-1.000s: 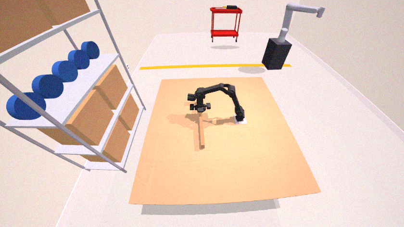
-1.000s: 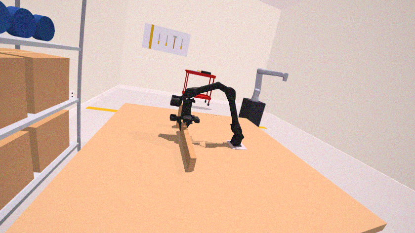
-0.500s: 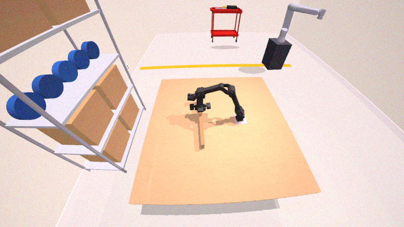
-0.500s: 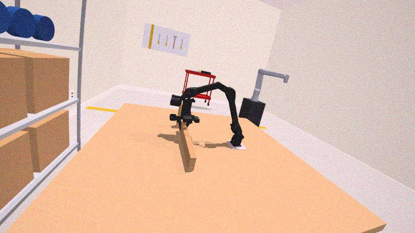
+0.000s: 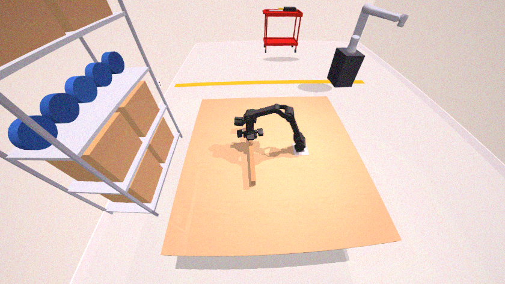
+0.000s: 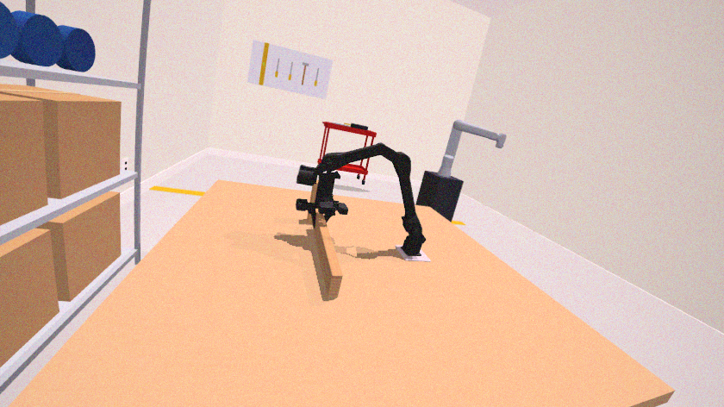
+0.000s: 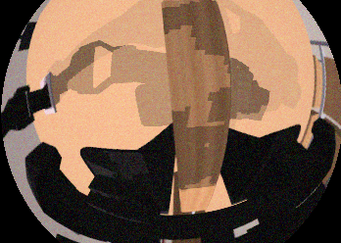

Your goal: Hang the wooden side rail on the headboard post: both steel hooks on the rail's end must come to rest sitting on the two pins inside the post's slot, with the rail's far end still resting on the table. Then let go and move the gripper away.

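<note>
The wooden side rail runs from below my gripper toward the top and exterior views. Its near end is low, at or close to the table; exact contact is hard to tell. My gripper points down and is shut on the rail near its other end, with one finger on each side. The headboard post stands upright just behind the gripper and is mostly covered by it. The steel hooks, the slot and the pins are hidden, so I cannot tell whether the hooks touch the pins.
The arm's base stands on a pale plate to the right of the rail on the wooden table. A shelf rack with boxes and blue drums stands left of the table. A red cart and another robot arm stand beyond it.
</note>
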You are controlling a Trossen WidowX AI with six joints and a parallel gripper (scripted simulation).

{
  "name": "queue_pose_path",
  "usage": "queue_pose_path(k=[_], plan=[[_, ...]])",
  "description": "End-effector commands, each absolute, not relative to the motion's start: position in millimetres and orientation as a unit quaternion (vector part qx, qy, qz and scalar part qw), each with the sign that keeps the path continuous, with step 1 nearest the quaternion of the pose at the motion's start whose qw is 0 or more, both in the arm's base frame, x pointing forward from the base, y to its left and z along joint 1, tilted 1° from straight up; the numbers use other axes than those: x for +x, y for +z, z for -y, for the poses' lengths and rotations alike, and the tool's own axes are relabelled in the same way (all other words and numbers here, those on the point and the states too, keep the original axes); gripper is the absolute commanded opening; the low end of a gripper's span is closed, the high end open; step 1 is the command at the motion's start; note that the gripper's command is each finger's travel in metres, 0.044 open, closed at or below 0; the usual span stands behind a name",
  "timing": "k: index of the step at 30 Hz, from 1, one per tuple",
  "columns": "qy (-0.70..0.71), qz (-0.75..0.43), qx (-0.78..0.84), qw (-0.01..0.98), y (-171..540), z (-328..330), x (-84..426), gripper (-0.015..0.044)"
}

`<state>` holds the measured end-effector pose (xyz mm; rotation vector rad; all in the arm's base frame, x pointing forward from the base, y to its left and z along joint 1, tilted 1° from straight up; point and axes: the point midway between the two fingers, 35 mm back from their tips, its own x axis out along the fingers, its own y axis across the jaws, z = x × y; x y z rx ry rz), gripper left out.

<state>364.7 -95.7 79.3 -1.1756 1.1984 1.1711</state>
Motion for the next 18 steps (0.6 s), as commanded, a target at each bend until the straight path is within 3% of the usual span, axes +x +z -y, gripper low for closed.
queue_pose_path(k=[1, 18], plan=[[0.486, -0.5, -0.493, 0.52, 79.8, 97.7, 364.5, 0.0], [0.486, -0.5, -0.493, 0.52, 80.9, 99.4, 364.1, 0.0]])
